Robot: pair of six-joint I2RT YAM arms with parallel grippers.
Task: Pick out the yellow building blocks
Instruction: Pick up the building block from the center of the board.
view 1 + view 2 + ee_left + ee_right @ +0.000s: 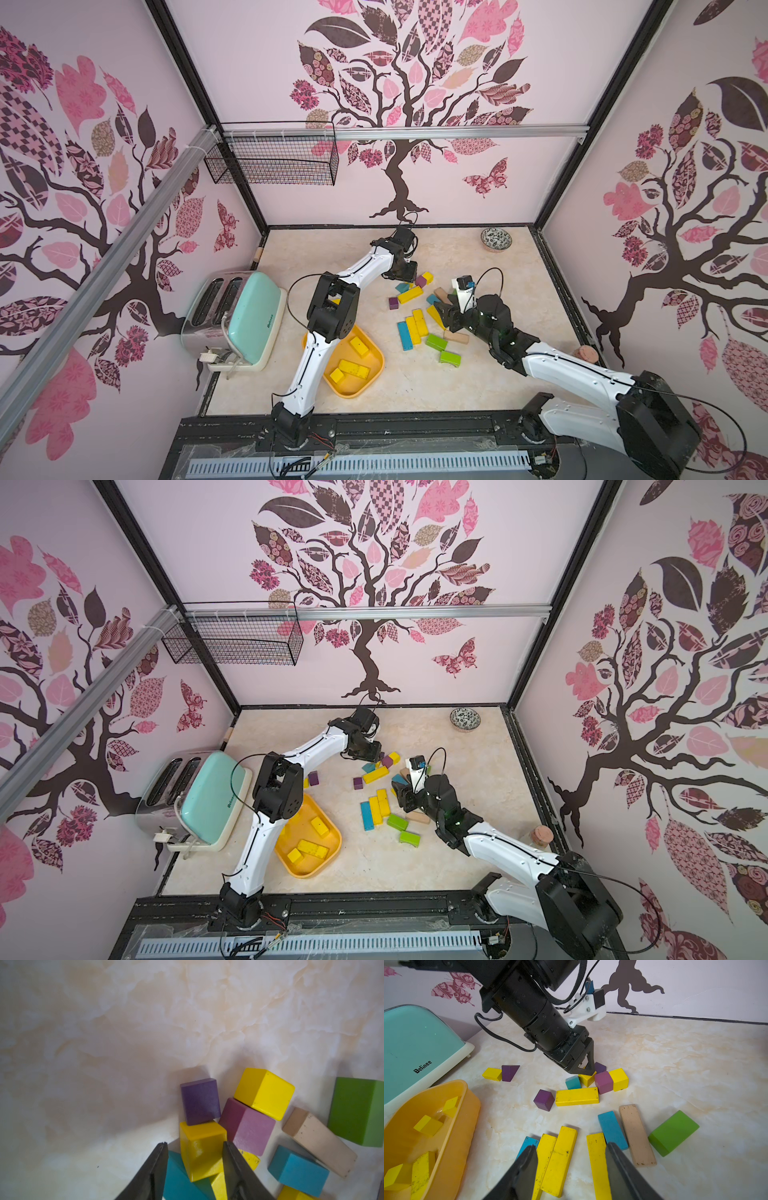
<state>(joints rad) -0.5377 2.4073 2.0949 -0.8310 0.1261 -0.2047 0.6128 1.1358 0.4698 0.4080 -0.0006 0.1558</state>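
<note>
my left fingers [162, 1157] stand apart astride a yellow cube [202, 1153] jammed against a purple cube [199, 1103] and teal block [176, 1180] on the desk [104, 1043]. clamping may snag those or twist it loose. my right fingers [529, 1159] hang apart, empty.
</note>
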